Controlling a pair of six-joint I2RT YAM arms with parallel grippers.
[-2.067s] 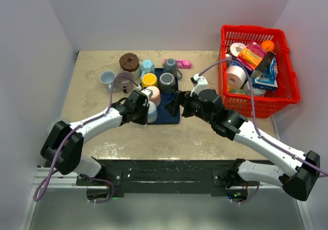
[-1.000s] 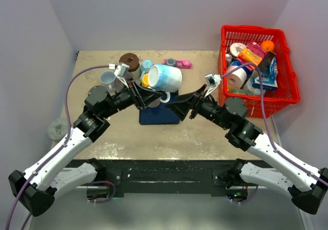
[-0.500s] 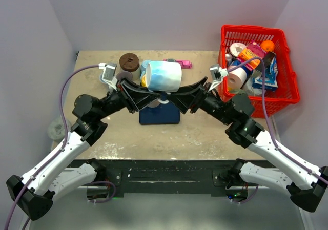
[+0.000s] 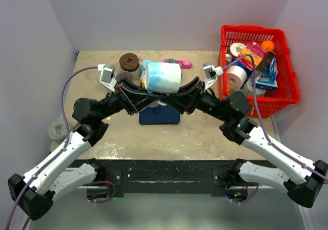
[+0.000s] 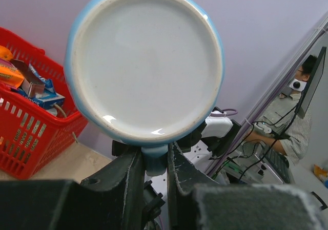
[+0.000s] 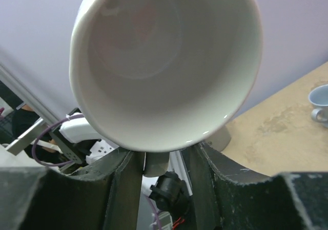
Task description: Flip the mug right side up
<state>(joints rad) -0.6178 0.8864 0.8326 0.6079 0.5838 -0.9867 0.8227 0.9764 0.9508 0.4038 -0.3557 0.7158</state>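
The mug (image 4: 163, 78) hangs sideways above the surface (image 4: 205, 132), handle (image 5: 154, 164) clamped in the left pincer (image 5: 154, 154), while the right pincer (image 6: 163, 158) straddles the same handle, grip unclear, likely to take over for uprighting.

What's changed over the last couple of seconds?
The left hand lifted the mug off the blue tray by its handle, now sideways aloft. The right hand rose and is closing around the same handle. Other cups and red basket unmoved.
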